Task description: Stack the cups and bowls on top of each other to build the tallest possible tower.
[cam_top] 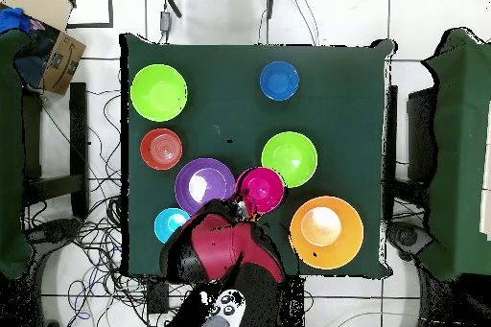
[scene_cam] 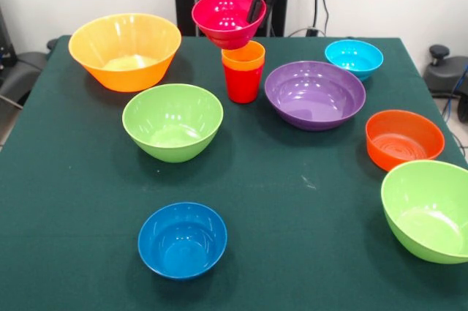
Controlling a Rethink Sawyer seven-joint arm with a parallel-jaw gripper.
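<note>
My gripper [scene_cam: 257, 5] is shut on the right rim of the small pink bowl [scene_cam: 223, 15] and holds it raised and slightly tilted. The bowl hangs just above and a little left of an orange cup [scene_cam: 244, 57] nested in the red cup [scene_cam: 242, 84] at the table's far middle. I cannot tell if the bowl touches the cup. In the overhead view the pink bowl [cam_top: 261, 189] hides both cups, and the gripper [cam_top: 247, 206] sits at its lower left edge.
Loose bowls ring the cups: yellow-orange [scene_cam: 125, 51], lime green [scene_cam: 172, 121], purple [scene_cam: 314, 94] close on the right, light blue [scene_cam: 354, 58], orange [scene_cam: 404, 139], a second lime green [scene_cam: 430, 210] and dark blue [scene_cam: 182, 240] near the front.
</note>
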